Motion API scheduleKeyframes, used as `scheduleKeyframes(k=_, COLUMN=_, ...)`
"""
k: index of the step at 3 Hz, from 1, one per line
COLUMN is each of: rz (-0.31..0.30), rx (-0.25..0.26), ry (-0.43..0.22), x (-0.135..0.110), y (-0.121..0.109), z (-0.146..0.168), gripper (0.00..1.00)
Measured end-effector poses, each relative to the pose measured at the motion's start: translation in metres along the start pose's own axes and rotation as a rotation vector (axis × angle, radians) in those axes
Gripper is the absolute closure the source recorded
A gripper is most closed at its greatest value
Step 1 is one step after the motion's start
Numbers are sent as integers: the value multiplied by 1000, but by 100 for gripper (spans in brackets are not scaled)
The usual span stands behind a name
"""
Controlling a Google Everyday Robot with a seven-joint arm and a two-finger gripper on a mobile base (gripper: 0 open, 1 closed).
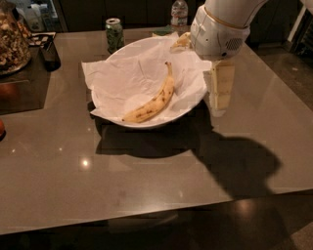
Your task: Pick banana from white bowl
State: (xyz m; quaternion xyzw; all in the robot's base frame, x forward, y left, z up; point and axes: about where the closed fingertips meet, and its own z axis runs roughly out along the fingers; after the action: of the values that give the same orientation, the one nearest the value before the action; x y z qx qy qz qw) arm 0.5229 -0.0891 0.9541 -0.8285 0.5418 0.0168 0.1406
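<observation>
A yellow banana [152, 101] with brown speckles lies diagonally in the white bowl [110, 115], its dark stem tip pointing to the back. The bowl is wide and lined with crumpled white paper. It stands on the grey-brown table, left of centre at the back. My gripper [218, 108] hangs pointing down just outside the bowl's right rim, under the white rounded wrist [217, 31]. It is to the right of the banana and apart from it. It holds nothing that I can see.
A green can [114, 33] and a water bottle [179, 10] stand behind the bowl. A glass jar [11, 39] and a dark object [50, 54] are at the back left. The yellowish item [181, 41] near the wrist is one of my gripper's fingers. The table's front edge is near.
</observation>
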Motion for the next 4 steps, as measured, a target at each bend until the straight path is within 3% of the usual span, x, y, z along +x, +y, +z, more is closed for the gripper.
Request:
scheduleKeyframes(k=3, rz=-78, rx=17, ry=-195, x=-16, y=-90, z=21, gripper=0)
scheduleKeyframes(k=4, rz=-75, rx=55, ry=-198, x=-17, y=-100, z=21, gripper=19)
